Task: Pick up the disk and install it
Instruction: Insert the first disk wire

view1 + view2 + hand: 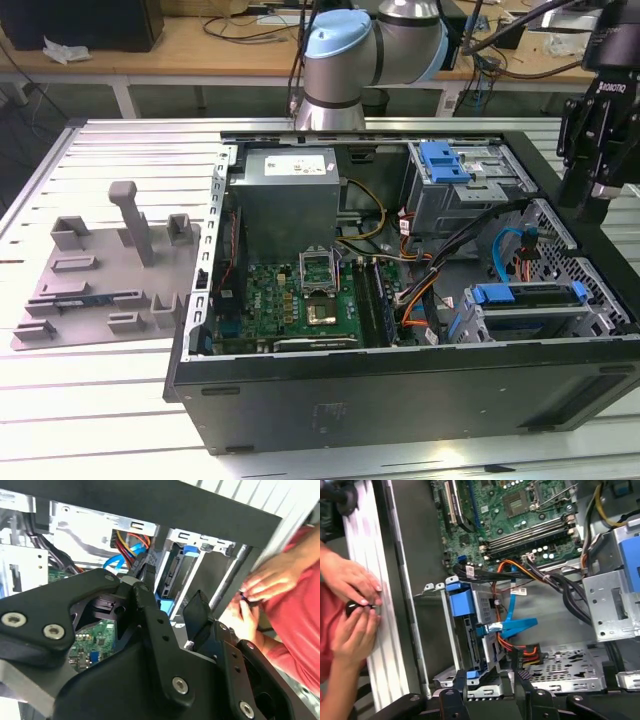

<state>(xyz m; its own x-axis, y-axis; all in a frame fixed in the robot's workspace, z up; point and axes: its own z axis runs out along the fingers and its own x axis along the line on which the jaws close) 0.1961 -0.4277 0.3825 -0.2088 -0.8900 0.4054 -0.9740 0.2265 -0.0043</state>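
The disk (527, 312) sits in the bay at the near corner of the open computer case, on the exterior view's right, with its blue carrier frame on top. In the first wrist view the disk (468, 630) stands on edge in that bay, blue frame showing. My gripper (590, 208) hangs above the case's side wall, past the bay and apart from the disk. In both wrist views my gripper (490, 686) (170, 594) is open, with nothing between its black fingers (459, 689).
A grey drive cage (455, 180) with a blue latch stands at the back of the case, next to the power-supply box (290, 195). The motherboard (300, 300) and loose cables (520, 580) lie between. A person's hands (350, 600) hold a small black object beside the case. A grey fixture plate (100, 280) lies on the exterior view's left.
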